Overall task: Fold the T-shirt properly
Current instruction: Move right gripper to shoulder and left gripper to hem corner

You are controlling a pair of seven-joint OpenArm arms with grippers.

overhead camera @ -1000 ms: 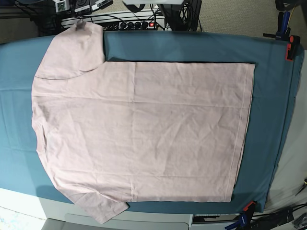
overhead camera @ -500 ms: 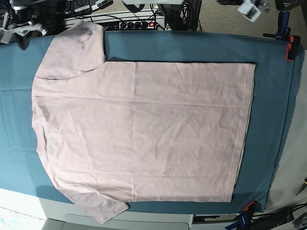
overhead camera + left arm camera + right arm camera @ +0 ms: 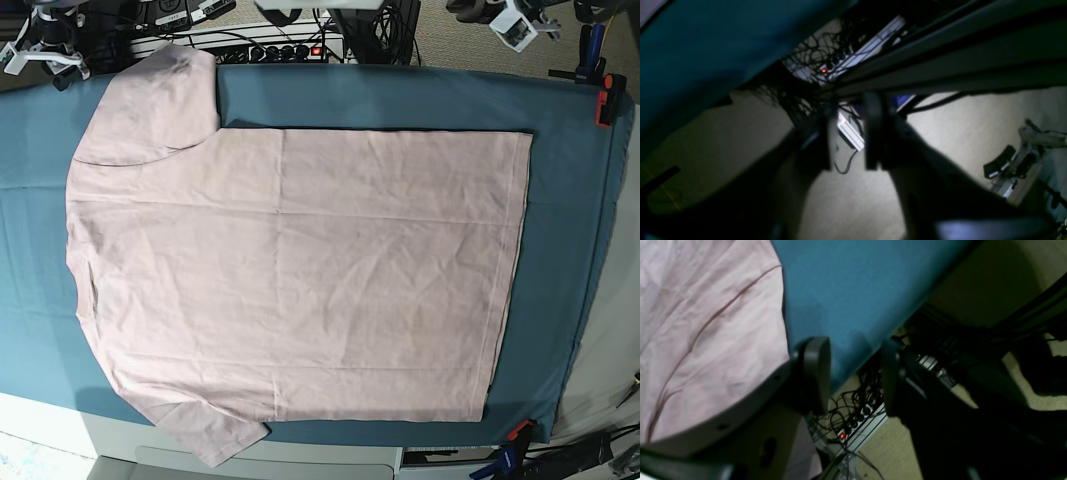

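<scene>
Both your grippers, left and right, have shifted along the top edge, jaws parted, empty; T-shirt lies flat on the teal cloth.

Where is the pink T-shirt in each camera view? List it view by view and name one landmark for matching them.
Base: the T-shirt lies flat and covers most of the teal cloth.
Right wrist: it fills the left part, left of the right end effector.
Left wrist: only a pale sliver at the top left corner, too small to be sure.
Shared landmark: the power strip with a red light.
</scene>
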